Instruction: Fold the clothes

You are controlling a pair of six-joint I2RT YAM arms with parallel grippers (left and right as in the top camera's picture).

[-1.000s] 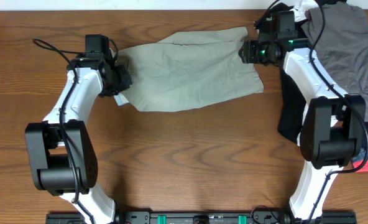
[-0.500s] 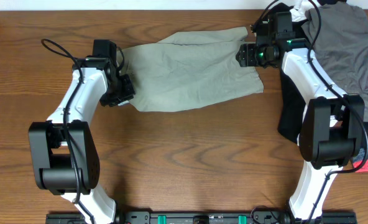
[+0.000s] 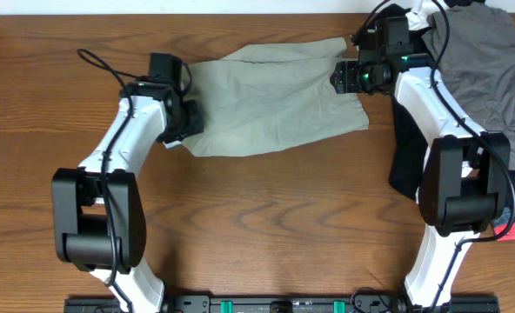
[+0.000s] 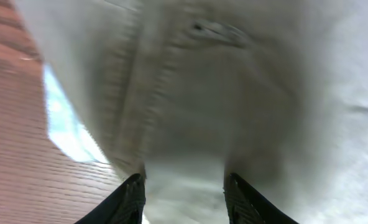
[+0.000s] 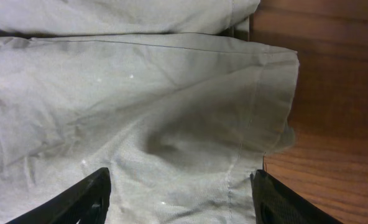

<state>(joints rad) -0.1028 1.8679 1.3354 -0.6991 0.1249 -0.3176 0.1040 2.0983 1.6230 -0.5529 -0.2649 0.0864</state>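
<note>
One pale khaki-green woven cotton garment (image 3: 275,104) lies flat, long axis left-right. The left pincer (image 4: 185,186) and right pincer (image 5: 181,179) stand over its matching ends, both parted, empty.

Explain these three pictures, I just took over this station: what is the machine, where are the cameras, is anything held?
You have two white robot arms at a wooden table. The wide picture looks straight down; the other two come from cameras on each wrist, with that arm's black fingers at the bottom edge. Pale khaki-green shorts lie flat on the table. The left gripper is over their left end, the right gripper over their right end. Both look open above the cloth, holding nothing. A dark grey garment and a black garment lie at the table's right side.
</note>
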